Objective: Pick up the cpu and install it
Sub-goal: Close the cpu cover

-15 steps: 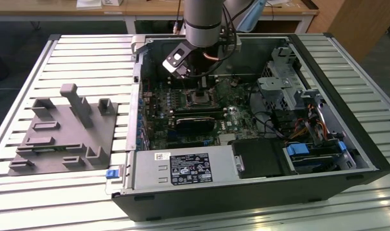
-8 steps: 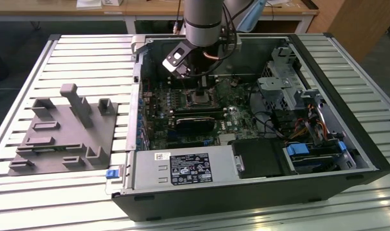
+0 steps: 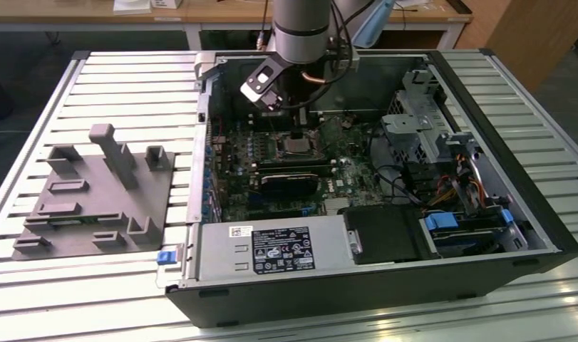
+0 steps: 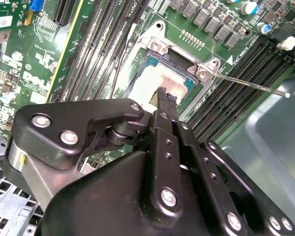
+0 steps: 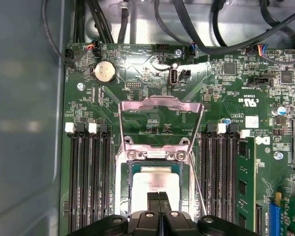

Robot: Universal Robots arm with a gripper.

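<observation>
Slatted metal table (image 3: 127, 71); wooden desks (image 3: 222, 13) behind — dark floor (image 3: 559, 89).

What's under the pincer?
The silver cpu, lying in the open socket. The shut pincer covers part of it, so that bit is hidden.

We are showing a silver-grey cylindrical arm (image 3: 301, 21) with dark cables (image 3: 343, 50) trailing beside it. In the second wrist view we are wearing glossy black linkage plates (image 4: 88, 125), rounded at the ends and studded with round silver screws (image 4: 168, 196). Our slim black jaws are ending in a rough, ribbed tip.
</observation>
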